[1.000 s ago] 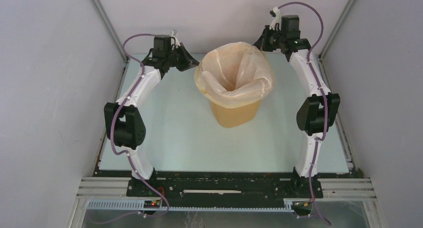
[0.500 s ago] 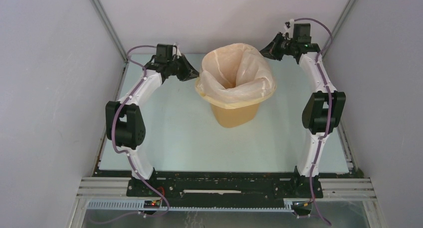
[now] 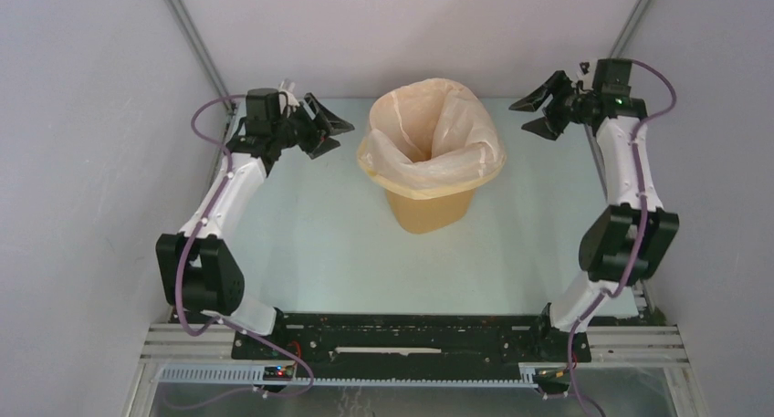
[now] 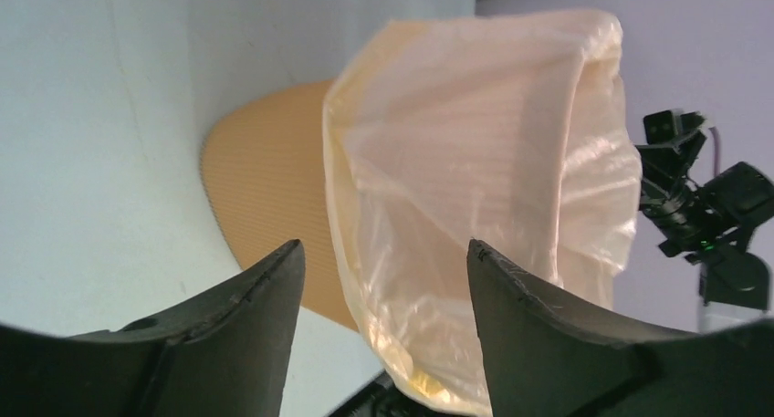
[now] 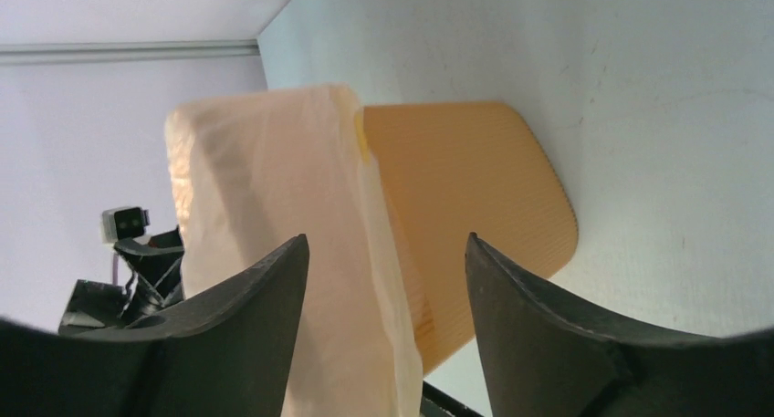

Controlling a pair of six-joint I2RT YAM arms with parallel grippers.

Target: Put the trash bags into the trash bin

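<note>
The yellow-orange trash bin (image 3: pixel 429 209) stands upright at the middle back of the table. The whitish trash bag (image 3: pixel 429 141) lines it, its rim folded down over the bin's edge and its middle sagging inside. My left gripper (image 3: pixel 339 136) hangs open just left of the bin, apart from the bag. My right gripper (image 3: pixel 522 116) is open to the right of the bin, also clear of it. In the left wrist view, the bag (image 4: pixel 475 161) and bin (image 4: pixel 265 180) lie beyond the open left gripper (image 4: pixel 383 245). The right wrist view shows bag (image 5: pixel 265 189) and bin (image 5: pixel 465 216) beyond the open right gripper (image 5: pixel 385 239).
The pale table (image 3: pixel 301 244) is walled in by grey panels on the left, right and back. Metal frame posts (image 3: pixel 196 43) rise at the back corners. The arms' base rail (image 3: pixel 411 339) runs along the near edge.
Both grippers have opened and pulled away outward from the bin. The bag stays draped over the bin's edge.
</note>
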